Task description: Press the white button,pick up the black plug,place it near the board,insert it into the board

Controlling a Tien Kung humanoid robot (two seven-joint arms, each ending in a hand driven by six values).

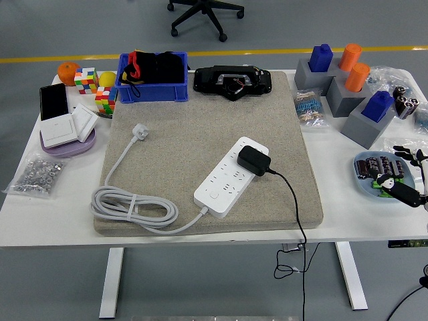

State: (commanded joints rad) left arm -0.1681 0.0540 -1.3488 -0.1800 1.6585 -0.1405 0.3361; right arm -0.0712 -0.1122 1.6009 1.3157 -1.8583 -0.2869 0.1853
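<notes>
A white power strip (231, 177) lies diagonally on the grey mat (200, 120), its round white button (212, 195) near the lower end. The black plug (254, 161) sits in the strip's upper right sockets, and its black cable runs down over the table's front edge. My right hand (404, 175) shows only at the far right edge, fingers spread, holding nothing, well away from the strip. The left arm is out of the picture.
The strip's white cord (134, 207) lies coiled at the mat's lower left. A blue bin (177, 90) and a black device (232, 82) stand on the mat's back edge. Grey blocks with blue and orange pegs (344, 80) stand at the back right. A dish of batteries (374, 170) lies beside my hand.
</notes>
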